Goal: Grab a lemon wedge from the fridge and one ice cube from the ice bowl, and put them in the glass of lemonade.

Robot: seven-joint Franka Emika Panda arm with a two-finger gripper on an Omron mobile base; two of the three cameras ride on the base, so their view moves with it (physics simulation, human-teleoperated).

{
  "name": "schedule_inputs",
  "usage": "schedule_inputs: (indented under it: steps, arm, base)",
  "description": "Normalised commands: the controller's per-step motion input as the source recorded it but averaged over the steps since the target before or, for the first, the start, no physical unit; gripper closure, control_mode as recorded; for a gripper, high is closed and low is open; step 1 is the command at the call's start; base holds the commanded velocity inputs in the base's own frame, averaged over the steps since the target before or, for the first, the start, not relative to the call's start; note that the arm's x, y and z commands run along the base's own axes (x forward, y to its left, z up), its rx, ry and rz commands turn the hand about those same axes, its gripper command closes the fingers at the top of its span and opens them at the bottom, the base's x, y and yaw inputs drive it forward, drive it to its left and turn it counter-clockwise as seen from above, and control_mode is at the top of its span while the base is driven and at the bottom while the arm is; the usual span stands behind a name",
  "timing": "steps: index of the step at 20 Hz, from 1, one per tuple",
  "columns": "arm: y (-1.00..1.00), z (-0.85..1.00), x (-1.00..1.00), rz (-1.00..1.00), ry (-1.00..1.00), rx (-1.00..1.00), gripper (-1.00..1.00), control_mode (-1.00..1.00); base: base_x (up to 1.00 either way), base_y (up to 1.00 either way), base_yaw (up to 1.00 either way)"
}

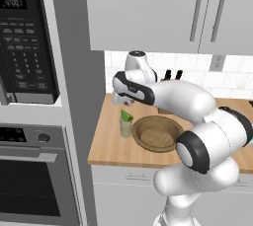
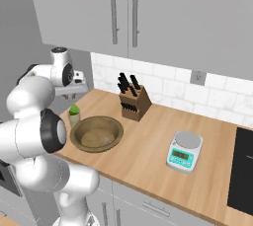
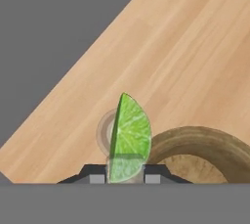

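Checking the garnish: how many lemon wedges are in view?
1. The lemon wedge is below the gripper's fingers, in the top of the glass beside the bowl; others may be hidden.

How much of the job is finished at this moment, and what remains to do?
Done: the lemon wedge is out of the fridge. In hand: nothing; the wedge is already in the glass of lemonade, beside the ice bowl. Left: add one ice cube.

You see a wooden counter (image 2: 148, 136) carrying the glass of lemonade (image 2: 74, 117), ice bowl (image 2: 97, 133) right beside it, knife block (image 2: 134, 102) farther back, scale (image 2: 184, 152) to the right.
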Motion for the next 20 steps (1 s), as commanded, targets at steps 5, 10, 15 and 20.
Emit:
schedule_inputs:
  steps: [5,10,15,20]
  arm:
    - [0.01,0.0,0.0,0.0,0.0,0.0,1.0,-1.0]
    - [0.01,-0.02,0.0,-0.01,0.0,0.0,1.0,-1.0]
    - [0.05,0.0,0.0,-0.02,0.01,0.0,1.0,-1.0]
    - [0.02,0.0,0.0,-0.02,0.01,0.0,1.0,-1.0]
  base:
    - [0.0,0.0,0.0]
    - [0.0,0.0,0.0]
    - [0.0,0.0,0.0]
    - [0.0,0.0,0.0]
